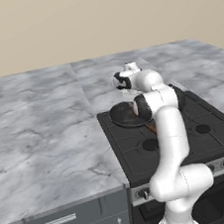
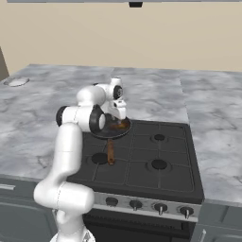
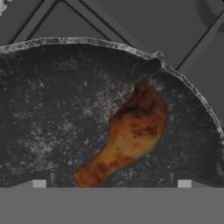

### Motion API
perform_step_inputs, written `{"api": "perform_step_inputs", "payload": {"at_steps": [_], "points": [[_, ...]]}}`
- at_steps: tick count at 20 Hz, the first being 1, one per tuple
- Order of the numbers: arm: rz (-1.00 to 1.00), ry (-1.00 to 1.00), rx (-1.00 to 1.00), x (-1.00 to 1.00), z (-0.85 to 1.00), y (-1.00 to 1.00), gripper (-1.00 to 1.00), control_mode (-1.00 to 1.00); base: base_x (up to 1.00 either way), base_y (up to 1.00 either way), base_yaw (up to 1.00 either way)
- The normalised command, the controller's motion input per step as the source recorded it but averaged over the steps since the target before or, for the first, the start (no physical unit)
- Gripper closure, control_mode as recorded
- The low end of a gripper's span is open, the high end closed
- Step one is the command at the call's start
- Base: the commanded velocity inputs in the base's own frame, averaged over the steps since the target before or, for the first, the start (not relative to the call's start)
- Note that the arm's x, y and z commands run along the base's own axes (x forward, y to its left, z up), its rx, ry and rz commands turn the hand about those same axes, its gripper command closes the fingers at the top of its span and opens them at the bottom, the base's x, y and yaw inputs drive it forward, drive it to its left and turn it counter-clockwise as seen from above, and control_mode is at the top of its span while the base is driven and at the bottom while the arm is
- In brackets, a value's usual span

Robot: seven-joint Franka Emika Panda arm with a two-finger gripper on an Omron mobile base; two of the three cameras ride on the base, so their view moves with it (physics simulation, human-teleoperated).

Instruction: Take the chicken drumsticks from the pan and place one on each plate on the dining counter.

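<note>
My claw [image 2: 120, 113] hangs low over the pan [image 3: 52, 109], jaws spread wide and holding nothing. In the hand view one glazed chicken drumstick [image 3: 131, 133] lies on the pan's dark floor, its thick end toward the pan's rim, its narrow bone end pointing back between my two fingertips [image 3: 38, 183]. I see a single drumstick there; whether another sits elsewhere in the pan I cannot tell. The pan rests on the rear left burner of the stove [image 2: 156, 160], its wooden handle [image 2: 110, 152] pointing toward the stove's front. Beyond the pan the marbled tabletop [image 1: 37, 139] spreads out. A small round thing [image 2: 16, 82], possibly a plate, lies far from the pan at the tabletop's far left. I judge the task barely begun: nothing lifted, nothing plated.
</note>
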Motion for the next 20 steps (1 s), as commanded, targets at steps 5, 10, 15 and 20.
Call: {"api": "perform_step_inputs", "payload": {"at_steps": [5,10,15,20], "points": [[-0.32,0.07,0.0,0.22,-0.2,-0.27,-1.0,-1.0,0.0,0.0,0.0],[-0.26,0.01,0.0,0.11,-0.31,-0.12,-1.0,-1.0,0.0,0.0,0.0],[-0.23,-0.01,0.0,-0.03,-0.2,0.0,-1.0,-1.0,0.0,0.0,0.0],[-0.18,-0.11,0.0,-0.2,-0.08,0.02,-1.0,-1.0,0.0,0.0,0.0]]}}
